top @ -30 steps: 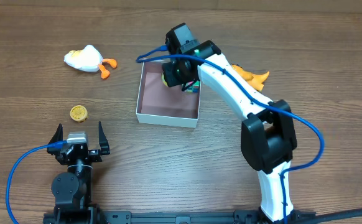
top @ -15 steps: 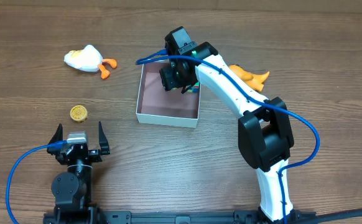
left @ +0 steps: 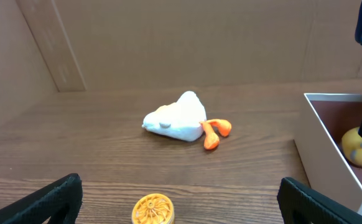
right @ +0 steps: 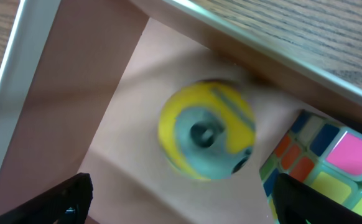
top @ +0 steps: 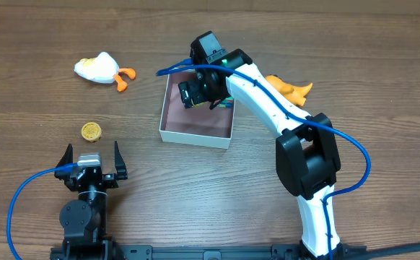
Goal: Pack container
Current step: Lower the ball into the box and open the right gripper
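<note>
The container (top: 195, 136) is a shallow white box with a pink inside, at mid-table. My right gripper (top: 195, 91) hangs over its far part, open, with nothing between its fingers. In the right wrist view a yellow and blue ball (right: 207, 129) lies loose and blurred on the pink floor of the container (right: 122, 112), next to a colourful puzzle cube (right: 321, 165), just ahead of the right gripper (right: 190, 200). My left gripper (top: 92, 151) rests open near the front left. The left wrist view shows the left gripper (left: 180, 198) spread wide and empty.
A white duck toy with orange feet (top: 99, 68) lies at the far left. A small yellow wheel (top: 91, 131) sits just ahead of the left gripper. An orange toy (top: 292, 88) lies behind the right arm, right of the container.
The right gripper has opened and let go of the yellow and blue ball, which now lies in the container. It also shifted slightly toward the front. The left arm has not moved.
</note>
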You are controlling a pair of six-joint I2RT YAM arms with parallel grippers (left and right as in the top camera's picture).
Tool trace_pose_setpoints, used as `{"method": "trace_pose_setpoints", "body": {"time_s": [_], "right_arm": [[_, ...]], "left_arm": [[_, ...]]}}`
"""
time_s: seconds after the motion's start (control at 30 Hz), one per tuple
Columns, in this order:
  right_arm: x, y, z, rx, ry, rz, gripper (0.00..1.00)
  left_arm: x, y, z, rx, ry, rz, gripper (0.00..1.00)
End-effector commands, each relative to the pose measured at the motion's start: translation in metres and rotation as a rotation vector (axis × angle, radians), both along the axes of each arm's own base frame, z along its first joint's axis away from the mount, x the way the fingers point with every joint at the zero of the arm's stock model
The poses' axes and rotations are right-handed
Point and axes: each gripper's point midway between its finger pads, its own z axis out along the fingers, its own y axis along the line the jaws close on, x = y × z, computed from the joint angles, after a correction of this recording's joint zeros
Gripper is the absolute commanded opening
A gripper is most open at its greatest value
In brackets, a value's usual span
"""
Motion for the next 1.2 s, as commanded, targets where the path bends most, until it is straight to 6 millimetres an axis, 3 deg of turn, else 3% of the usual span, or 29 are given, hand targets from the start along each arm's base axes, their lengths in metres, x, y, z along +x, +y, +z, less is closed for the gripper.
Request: {"method": "trace_pose_setpoints", "body": {"time_s": [0.0,0.17,0.53,0.67,0.73,0.77,0.9,0.93,1.03,1.17], "right_arm": [[0.002,0.006,0.008,0.017,-0.015,0.01,0.95],[-0.005,0.019,0.021,0.016,-0.032,0.068,0.95],[-0.011,0.05,0.115,0.037,-0.172,0.189,0.9],[-0.025,0.063,0.127,0.047,-0.178,0.228,0.9],[-0.024,0.059,0.125,0.038,-0.165,0.187,0.94],[-0.019,0.052,0.124,0.02,-0.164,0.14,1.0],[0.003,0.007,0.122,-0.072,-0.162,-0.052,1.0],[0.011,-0.017,0.122,-0.102,-0.149,-0.132,1.0],[0.02,-0.049,0.127,-0.122,-0.137,-0.216,1.0],[0.039,-0.117,0.134,-0.148,-0.112,-0.388,1.0]], "left_arm": [[0.0,0.003,0.0,-0.014,-0.007,0.019,1.0],[0.0,0.003,0.0,-0.014,-0.007,0.019,1.0],[0.0,0.003,0.0,-0.014,-0.007,0.019,1.0],[0.0,0.003,0.0,-0.014,-0.007,0.019,1.0],[0.0,0.003,0.0,-0.014,-0.007,0.019,1.0],[0.0,0.003,0.0,-0.014,-0.007,0.019,1.0],[0.0,0.003,0.0,-0.014,-0.007,0.019,1.0],[0.0,0.003,0.0,-0.014,-0.007,0.019,1.0],[0.0,0.003,0.0,-0.014,-0.007,0.019,1.0],[0.0,0.003,0.0,-0.014,-0.007,0.019,1.0]]}}
